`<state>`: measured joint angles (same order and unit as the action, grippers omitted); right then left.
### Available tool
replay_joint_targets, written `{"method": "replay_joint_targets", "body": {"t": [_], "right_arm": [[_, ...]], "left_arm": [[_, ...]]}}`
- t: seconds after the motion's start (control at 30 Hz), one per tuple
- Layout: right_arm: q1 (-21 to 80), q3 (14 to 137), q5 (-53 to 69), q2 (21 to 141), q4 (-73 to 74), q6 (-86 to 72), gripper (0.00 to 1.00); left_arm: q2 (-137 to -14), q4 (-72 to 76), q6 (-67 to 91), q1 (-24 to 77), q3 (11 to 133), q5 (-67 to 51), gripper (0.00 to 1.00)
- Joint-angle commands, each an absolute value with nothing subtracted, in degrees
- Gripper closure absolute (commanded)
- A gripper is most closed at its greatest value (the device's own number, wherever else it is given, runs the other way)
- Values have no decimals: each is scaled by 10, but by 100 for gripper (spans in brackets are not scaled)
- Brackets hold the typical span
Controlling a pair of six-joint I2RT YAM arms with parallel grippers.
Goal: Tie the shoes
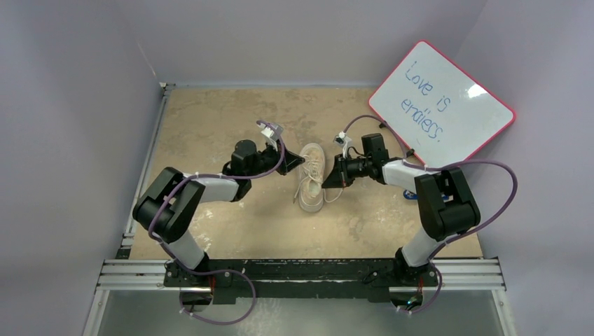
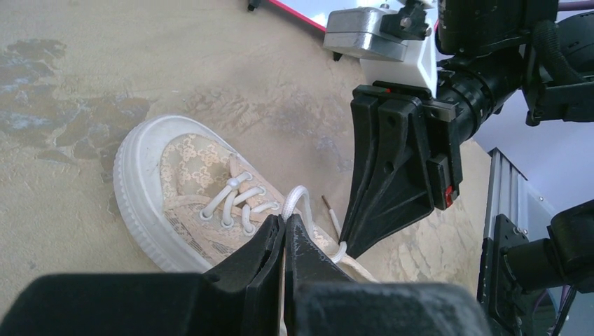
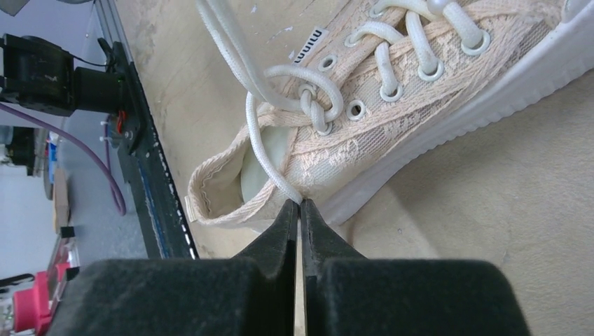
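Observation:
One cream low-top shoe (image 1: 312, 179) lies on the tan tabletop between both arms, toe pointing away. Coming from its left, my left gripper (image 1: 301, 162) is shut on a white lace (image 2: 302, 199) that arches up from its tips (image 2: 285, 221) above the eyelets. From the right side, my right gripper (image 1: 324, 183) is shut on the other lace strand (image 3: 260, 152) right at its tips (image 3: 300, 204), beside the shoe's heel opening (image 3: 231, 183). In the left wrist view the right gripper (image 2: 343, 250) pinches lace close to the left fingertips. A loose crossing of laces (image 3: 308, 94) sits at the top eyelets.
A white board with a red rim (image 1: 442, 102) leans at the back right, with handwriting on it. A small blue object (image 1: 410, 195) peeks out behind the right arm. Grey walls close the left and back sides; a metal rail (image 1: 301, 273) runs along the near edge.

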<state>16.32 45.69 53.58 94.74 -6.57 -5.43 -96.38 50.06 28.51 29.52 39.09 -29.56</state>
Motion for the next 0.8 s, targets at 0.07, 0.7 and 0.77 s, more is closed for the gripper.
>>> {"method": "replay_joint_targets", "body": {"t": [0.07, 0.7, 0.77], "right_arm": [[163, 482, 522, 901, -4, -67, 100], [163, 561, 512, 962, -14, -194, 100], [163, 559, 512, 961, -5, -194, 100]], "left_arm": [[-905, 528, 295, 291, 373, -302, 100], [-856, 535, 332, 302, 279, -275, 100], [-846, 535, 333, 313, 267, -270, 100]]}}
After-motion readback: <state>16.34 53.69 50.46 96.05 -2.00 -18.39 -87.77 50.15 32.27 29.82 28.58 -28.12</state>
